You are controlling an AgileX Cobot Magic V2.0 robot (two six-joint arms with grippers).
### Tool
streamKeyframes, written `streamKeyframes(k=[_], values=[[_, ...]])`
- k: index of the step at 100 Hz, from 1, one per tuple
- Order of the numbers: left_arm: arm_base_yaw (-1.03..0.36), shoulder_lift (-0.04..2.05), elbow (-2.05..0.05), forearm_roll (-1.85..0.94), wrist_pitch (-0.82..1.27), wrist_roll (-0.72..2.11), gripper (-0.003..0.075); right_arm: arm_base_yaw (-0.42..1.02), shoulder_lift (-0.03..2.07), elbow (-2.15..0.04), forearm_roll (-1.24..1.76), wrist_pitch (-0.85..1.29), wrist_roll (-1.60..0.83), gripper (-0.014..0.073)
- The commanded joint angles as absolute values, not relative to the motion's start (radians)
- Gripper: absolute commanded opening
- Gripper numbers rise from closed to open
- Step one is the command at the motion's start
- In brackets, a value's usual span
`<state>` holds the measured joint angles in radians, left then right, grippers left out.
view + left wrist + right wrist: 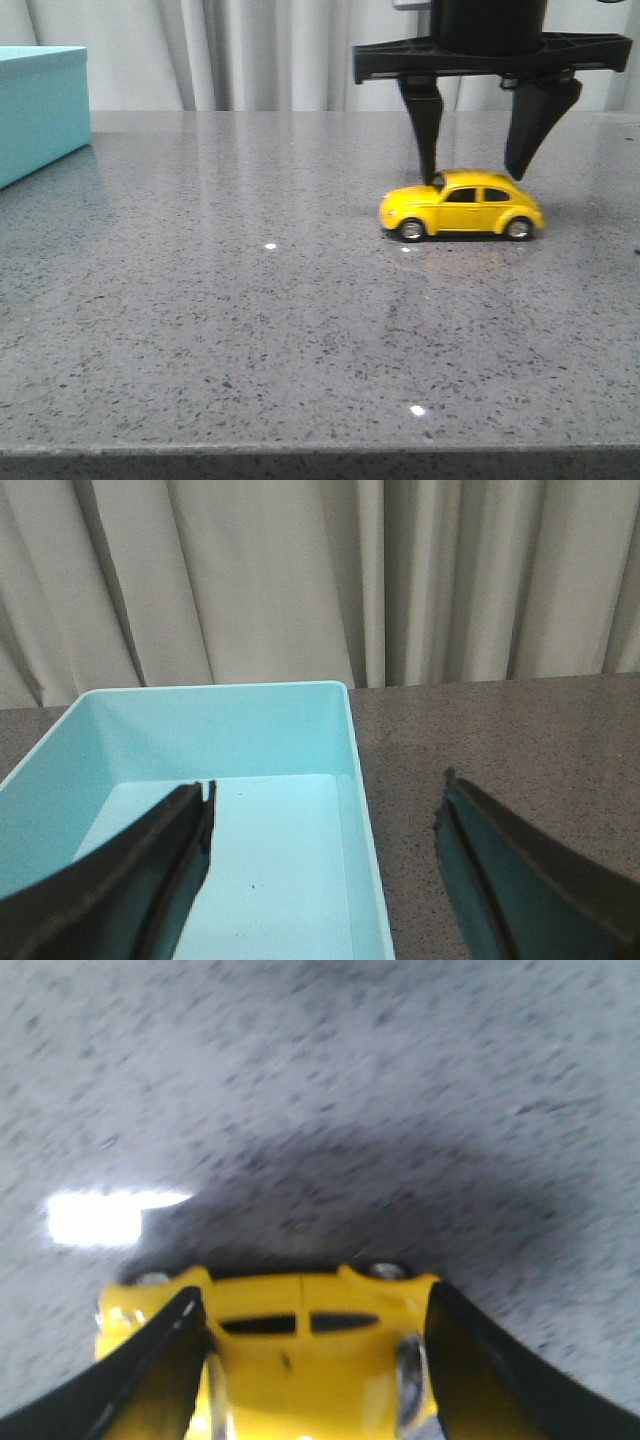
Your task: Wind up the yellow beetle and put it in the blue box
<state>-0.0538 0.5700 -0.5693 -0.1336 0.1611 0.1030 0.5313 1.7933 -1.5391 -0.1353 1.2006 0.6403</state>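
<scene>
The yellow beetle (462, 207) stands on its wheels on the grey table, right of centre, nose to the left. My right gripper (474, 178) hangs just above it, open, with one finger at the windscreen and the other at the rear of the roof. In the right wrist view the beetle (310, 1345) fills the space between the fingers of the right gripper (313, 1293). The blue box (40, 105) stands at the far left edge. In the left wrist view the blue box (345, 740) is open and empty inside. My left gripper (325, 810) hovers open above its near right wall.
The speckled grey table (250, 330) runs to a front edge at the bottom of the front view. Pale curtains (250, 50) hang behind the table. The left arm does not show in the front view.
</scene>
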Motion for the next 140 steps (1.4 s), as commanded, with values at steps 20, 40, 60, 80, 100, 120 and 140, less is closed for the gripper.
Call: streamKeyframes(k=[20, 40, 60, 80, 100, 120, 140], values=[[-0.063, 0.577, -0.607, -0.137, 0.086, 0.101, 0.0463, 0.486, 1.763, -1.544, -0.238, 1.329, 0.619, 0.0468], [-0.063, 0.577, -0.607, -0.137, 0.086, 0.101, 0.0463, 0.477, 1.705, -1.523, -0.278, 1.298, 0.619, 0.0468], [-0.063, 0.577, -0.607, -0.081, 0.092, 0.101, 0.0463, 0.544, 1.468, -1.532, -0.246, 1.114, 0.619, 0.0468], [-0.063, 0.577, -0.607, -0.080, 0.090, 0.101, 0.0463, 0.584, 1.325, -1.529, -0.261, 1.072, 0.619, 0.0468], [-0.063, 0.577, -0.607, -0.080, 0.090, 0.101, 0.0463, 0.615, 1.299, -1.529, -0.261, 1.061, 0.619, 0.0468], [-0.063, 0.577, -0.607, -0.085, 0.084, 0.101, 0.0463, 0.646, 1.300, -1.529, -0.258, 1.050, 0.619, 0.0468], [-0.063, 0.577, -0.607, -0.085, 0.086, 0.101, 0.0463, 0.648, 1.300, -1.529, -0.258, 1.038, 0.619, 0.0468]])
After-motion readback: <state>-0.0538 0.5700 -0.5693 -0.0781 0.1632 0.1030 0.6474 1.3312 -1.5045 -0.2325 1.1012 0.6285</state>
